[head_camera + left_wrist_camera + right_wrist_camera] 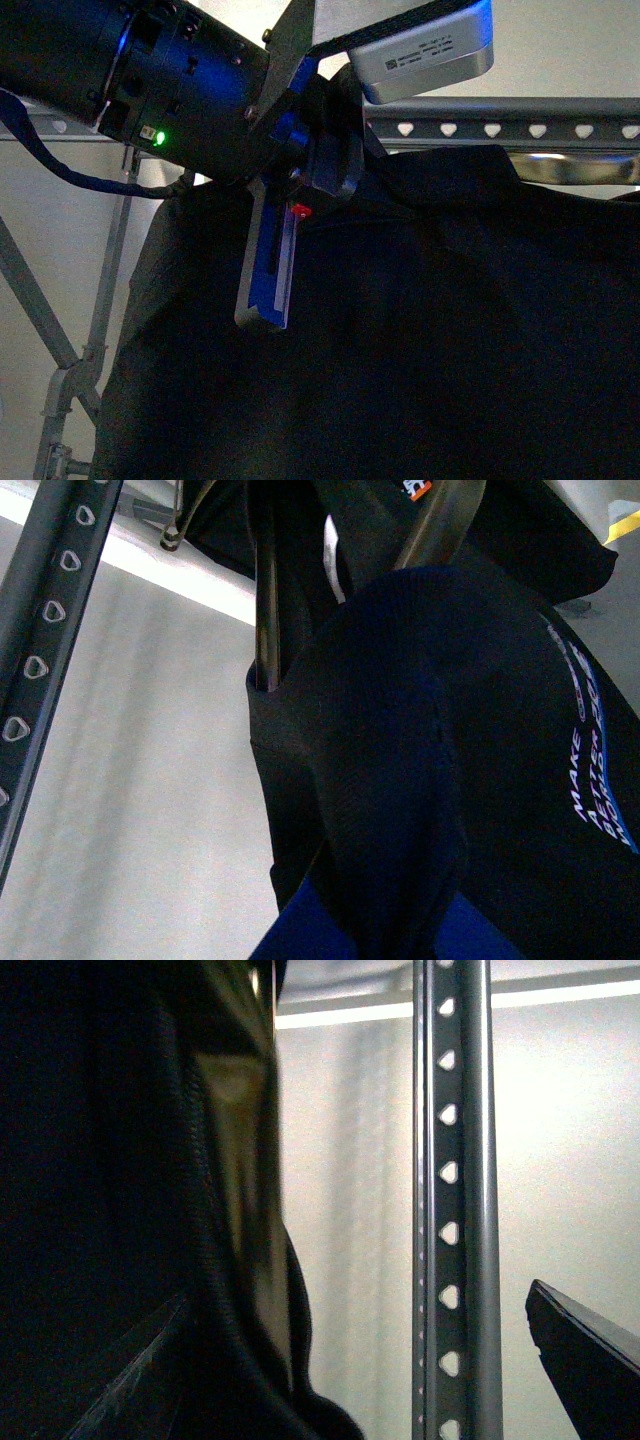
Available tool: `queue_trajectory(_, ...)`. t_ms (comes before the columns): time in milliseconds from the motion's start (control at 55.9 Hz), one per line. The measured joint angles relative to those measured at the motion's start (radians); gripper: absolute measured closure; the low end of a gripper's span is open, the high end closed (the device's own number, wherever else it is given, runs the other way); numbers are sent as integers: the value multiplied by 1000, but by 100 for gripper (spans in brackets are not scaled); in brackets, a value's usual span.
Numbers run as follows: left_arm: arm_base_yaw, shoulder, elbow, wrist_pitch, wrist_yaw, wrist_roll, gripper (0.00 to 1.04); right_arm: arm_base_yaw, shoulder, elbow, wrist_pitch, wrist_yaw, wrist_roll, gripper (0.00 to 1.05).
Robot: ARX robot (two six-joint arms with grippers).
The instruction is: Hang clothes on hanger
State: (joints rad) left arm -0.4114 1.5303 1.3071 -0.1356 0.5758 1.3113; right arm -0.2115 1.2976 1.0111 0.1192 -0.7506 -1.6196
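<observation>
Shirt (420, 340) fills the front view from 3 through 6 to 8 o'clock, black and slack. Its top edge sits just under the rack (520, 130), whose rail of heart-shaped holes runs across from 12 to 2 o'clock. We cannot tell whether the cloth rests on that rail or only hangs before it. Legs (100, 300) of grey tube slant down at 8 to 9 o'clock, partly behind the shirt's edge. Left arm (150, 80) occupies 10 to 11 o'clock, with a green lamp (158, 135) lit and a grey camera box (430, 45) at 1 o'clock. One finger (265, 290) points toward 6 o'clock, lying against the cloth near centre. Left wrist view: left gripper (385, 935) is closed, a thick fold of shirt pinched between its blue pads (295, 940) and bulging out past them. White-and-blue logo (595, 770) shows on the cloth beside that fold. A thin steel rod (267, 600) runs into a hem and a brassy bar (440, 525) crosses beyond it; we cannot tell what either belongs to. The rail stands apart from the cloth in that view. Right wrist view: right gripper (358, 1300) is spread wide, gripping nothing we can see. One black finger is bare, and the other side is buried under dark cloth. The rail stands beyond the gap, untouched.
</observation>
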Motion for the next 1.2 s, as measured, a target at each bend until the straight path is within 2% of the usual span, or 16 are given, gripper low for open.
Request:
queue_trajectory(107,0,0,0,0,-1,0,101,15,58,57,-27,47,14,10)
queue_trajectory(197,0,0,0,0,-6,0,101,24,104,87,-24,84,46,25)
queue_trajectory(358,2,0,0,0,-16,0,101,42,176,104,14,143,112,58)
queue_trajectory(501,2,1,0,0,-23,0,101,45,199,105,26,151,158,86)
queue_trajectory(555,2,1,0,0,-24,0,101,45,200,104,18,152,156,93)
queue_trajectory(662,2,1,0,1,-23,1,97,43,196,104,-13,147,144,95)
queue_trajectory(734,2,1,0,4,-3,2,86,43,192,103,-39,153,138,95)
queue_trajectory(823,2,0,0,6,3,2,67,35,179,88,-106,159,128,95)
queue_trajectory(1002,2,0,0,6,4,3,43,26,153,78,-216,165,145,95)
queue_trajectory(1038,2,0,0,6,4,4,36,20,147,77,-260,168,167,96)
queue_trajectory(1199,2,0,0,6,5,4,16,-4,136,68,-388,164,243,96)
